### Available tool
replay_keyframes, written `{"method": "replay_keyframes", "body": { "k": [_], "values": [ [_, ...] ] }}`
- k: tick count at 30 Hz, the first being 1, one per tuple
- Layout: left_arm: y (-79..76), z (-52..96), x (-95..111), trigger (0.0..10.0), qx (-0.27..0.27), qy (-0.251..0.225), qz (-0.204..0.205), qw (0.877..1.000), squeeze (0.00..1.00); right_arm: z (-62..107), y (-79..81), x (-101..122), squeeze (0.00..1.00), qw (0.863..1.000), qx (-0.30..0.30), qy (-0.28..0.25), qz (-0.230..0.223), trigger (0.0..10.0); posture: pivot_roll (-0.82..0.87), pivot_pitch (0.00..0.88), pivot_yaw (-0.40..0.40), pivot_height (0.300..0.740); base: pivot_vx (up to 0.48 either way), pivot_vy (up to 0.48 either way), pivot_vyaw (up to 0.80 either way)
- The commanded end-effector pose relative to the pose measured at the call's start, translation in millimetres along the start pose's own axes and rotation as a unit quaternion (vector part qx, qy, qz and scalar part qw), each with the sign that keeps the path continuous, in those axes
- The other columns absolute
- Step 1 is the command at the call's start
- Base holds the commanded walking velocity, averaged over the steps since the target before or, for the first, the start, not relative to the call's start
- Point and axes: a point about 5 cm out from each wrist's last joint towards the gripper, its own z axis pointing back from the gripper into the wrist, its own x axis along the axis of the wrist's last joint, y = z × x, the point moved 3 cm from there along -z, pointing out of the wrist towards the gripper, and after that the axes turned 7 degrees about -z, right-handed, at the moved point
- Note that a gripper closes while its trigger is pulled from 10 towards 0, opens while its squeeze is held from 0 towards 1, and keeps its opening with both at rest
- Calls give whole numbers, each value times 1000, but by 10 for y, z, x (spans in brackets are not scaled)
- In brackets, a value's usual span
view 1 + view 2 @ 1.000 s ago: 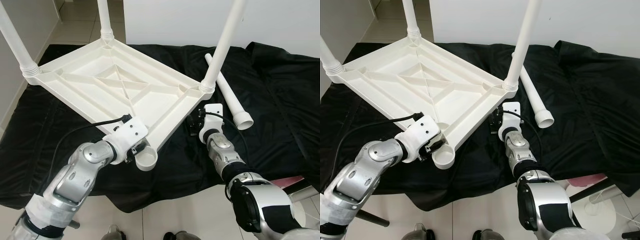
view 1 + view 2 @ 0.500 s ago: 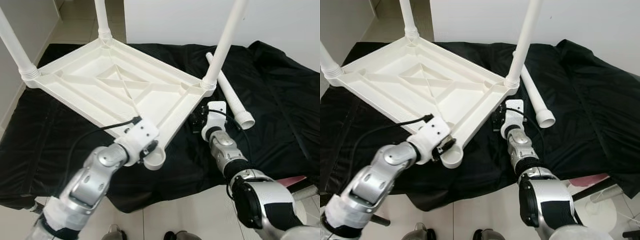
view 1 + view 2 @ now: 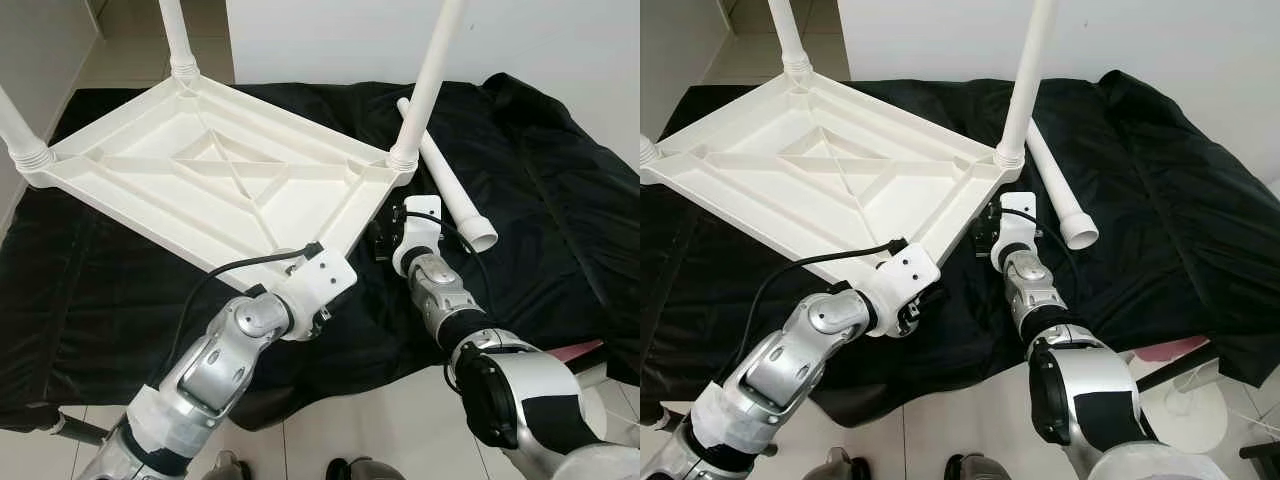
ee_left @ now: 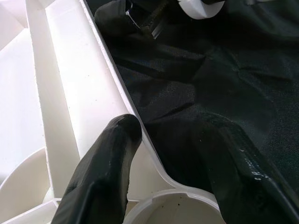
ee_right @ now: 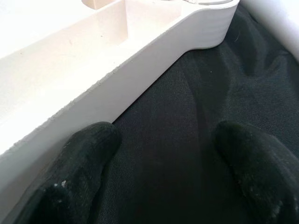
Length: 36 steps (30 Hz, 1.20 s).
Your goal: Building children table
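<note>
Left end effector (image 3: 318,300) open, straddling the empty corner socket (image 4: 173,207) of the upturned tabletop (image 3: 200,180) at 6 o'clock, right end effector (image 3: 385,235) open beside its edge, loose leg (image 3: 445,175) at 1 o'clock on black cloth (image 3: 540,180): steady tabletop before fetching the leg.

your left arm (image 3: 215,365) is bent and reaches forward and to the right. its white wrist (image 3: 320,282) points down and away from you. the left gripper (image 4: 175,158) has its two black fingers (image 4: 105,172) spread apart. your right arm (image 3: 450,320) reaches straight ahead, low down. its white wrist (image 3: 417,225) sits at the far end. the right gripper (image 5: 163,172) has its fingers (image 5: 79,168) spread wide too, with nothing between them.
</note>
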Motion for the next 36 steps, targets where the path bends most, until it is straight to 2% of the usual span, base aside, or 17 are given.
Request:
{"method": "replay_keyframes", "body": {
  "k": [1,4,7,9,11,14,15,17,27,29,31,33,36],
  "values": [
    [-42,-25,39,10000,-17,-8,1,1000,0,-25,82,94,0,1000,9,-17,5,10000,25,126,-38,740,0,0,0],
    [26,13,50,10000,-13,-14,6,1000,0,-17,36,93,0,1000,-3,-20,8,10000,29,125,-40,740,0,0,0],
    [246,179,123,10000,-8,-56,34,998,0,25,-79,23,0,999,-40,-19,13,10000,37,121,-44,740,0,0,0],
    [246,179,123,10000,-8,-56,34,998,0,25,-79,23,0,999,-40,-19,13,10000,37,121,-44,740,0,0,0],
    [348,276,166,10000,-7,-82,42,996,0,51,-111,-32,0,999,-51,-14,14,10000,39,119,-51,740,0,0,0],
    [413,324,163,10000,-1,-88,47,995,0,65,-130,-46,0,998,-57,-16,10,10000,39,119,-51,740,0,0,0],
    [487,365,135,10000,12,-87,43,995,0,79,-166,-47,0,998,-66,-20,8,10000,37,116,-59,740,0,0,0],
    [666,435,22,10000,43,-71,37,996,0,112,-224,-14,0,996,-78,-37,6,10000,39,112,-71,740,0,0,0],
    [907,514,-200,10000,70,-36,16,997,0,189,-199,58,0,995,-58,-75,8,10000,39,109,-83,740,0,0,0],
    [1036,549,-436,10000,72,11,-9,997,0,281,-188,79,0,995,-41,-94,14,10000,25,102,-80,740,0,0,0],
    [1036,549,-436,10000,72,11,-9,997,0,281,-188,79,0,995,-41,-94,14,10000,25,102,-80,740,0,0,0],
    [1039,574,-662,10000,57,63,-46,995,0,366,-217,93,0,994,-37,-102,21,10000,18,101,-72,740,0,0,0],
    [1000,575,-732,10000,50,76,-51,995,0,418,-270,85,0,994,-40,-102,26,10000,9,100,-67,740,0,0,0]
  ]
}}
